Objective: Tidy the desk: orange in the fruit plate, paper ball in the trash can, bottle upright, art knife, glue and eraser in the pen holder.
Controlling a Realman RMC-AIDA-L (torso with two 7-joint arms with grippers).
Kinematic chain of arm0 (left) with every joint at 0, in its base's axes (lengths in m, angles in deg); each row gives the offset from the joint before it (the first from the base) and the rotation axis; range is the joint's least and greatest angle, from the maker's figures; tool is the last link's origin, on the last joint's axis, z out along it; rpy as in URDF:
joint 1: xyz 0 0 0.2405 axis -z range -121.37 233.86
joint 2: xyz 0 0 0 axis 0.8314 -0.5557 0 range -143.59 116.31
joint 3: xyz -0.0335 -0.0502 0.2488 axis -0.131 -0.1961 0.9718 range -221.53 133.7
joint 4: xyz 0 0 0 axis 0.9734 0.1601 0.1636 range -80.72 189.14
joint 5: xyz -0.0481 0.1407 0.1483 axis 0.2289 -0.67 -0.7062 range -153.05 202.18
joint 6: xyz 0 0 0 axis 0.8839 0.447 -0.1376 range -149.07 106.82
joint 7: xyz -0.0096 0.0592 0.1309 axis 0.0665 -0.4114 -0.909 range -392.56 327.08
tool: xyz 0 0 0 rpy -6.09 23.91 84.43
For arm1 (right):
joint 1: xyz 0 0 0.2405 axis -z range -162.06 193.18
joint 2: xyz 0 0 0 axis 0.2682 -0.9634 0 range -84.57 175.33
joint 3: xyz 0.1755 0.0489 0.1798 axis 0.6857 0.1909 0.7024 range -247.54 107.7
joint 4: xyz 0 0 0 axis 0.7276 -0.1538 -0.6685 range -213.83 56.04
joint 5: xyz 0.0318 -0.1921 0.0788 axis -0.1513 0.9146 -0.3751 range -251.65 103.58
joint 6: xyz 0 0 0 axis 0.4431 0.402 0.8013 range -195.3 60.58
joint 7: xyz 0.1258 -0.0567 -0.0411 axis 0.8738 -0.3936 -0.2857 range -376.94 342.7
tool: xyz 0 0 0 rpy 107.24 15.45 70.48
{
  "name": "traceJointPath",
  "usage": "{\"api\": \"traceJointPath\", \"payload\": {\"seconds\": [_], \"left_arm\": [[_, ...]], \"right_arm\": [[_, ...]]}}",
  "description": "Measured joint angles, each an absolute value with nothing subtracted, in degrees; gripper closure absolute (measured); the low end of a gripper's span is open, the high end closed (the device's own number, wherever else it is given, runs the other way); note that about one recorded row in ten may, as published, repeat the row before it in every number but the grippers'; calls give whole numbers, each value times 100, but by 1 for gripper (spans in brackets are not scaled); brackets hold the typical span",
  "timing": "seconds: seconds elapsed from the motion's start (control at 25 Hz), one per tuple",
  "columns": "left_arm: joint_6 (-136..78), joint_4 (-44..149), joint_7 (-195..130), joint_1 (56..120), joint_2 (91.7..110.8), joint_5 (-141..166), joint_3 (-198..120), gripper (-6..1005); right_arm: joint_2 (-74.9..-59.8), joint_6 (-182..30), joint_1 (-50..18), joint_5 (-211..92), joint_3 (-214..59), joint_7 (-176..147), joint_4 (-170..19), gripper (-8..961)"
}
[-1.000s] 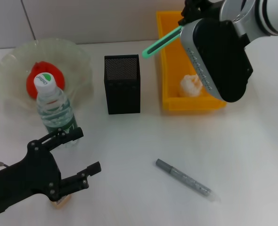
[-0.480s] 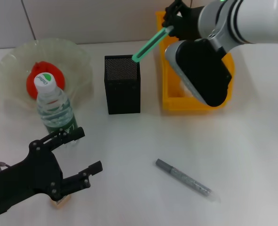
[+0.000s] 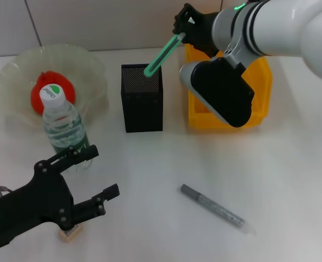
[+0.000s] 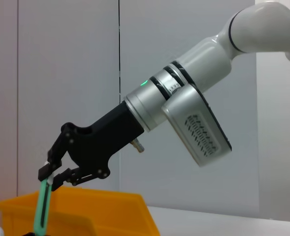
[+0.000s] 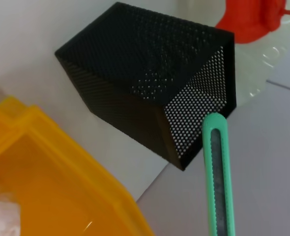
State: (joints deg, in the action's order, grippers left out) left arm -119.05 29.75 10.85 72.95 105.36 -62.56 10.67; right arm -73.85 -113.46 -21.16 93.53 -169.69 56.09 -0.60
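Green art knife [image 3: 162, 55] clamped in right hand [image 3: 180, 34] above pen holder [image 3: 142, 98]; left hand [image 3: 87, 177] apart

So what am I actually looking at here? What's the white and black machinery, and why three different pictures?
It is a two-armed robot tidying a desk. The wide picture comes from a camera on its head; the other two come from cameras on its wrists. The right gripper pinches a green art knife tilted over the black mesh pen holder, apparently about to drop it in. The left gripper hovers open near the front, above a small eraser. An orange sits in the fruit plate, a water bottle stands upright, and the yellow trash can is behind the right arm. A grey glue pen lies on the desk.
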Motion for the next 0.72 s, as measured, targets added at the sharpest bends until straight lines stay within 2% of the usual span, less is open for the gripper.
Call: {"api": "traceJointPath", "payload": {"seconds": [0.72], "left_arm": [[-11903,3119,1007,7303,10536,-6252,1057,191]], "right_arm": [[-7407,-10664,-2349,9348,-17344,5310,-755,732]]}}
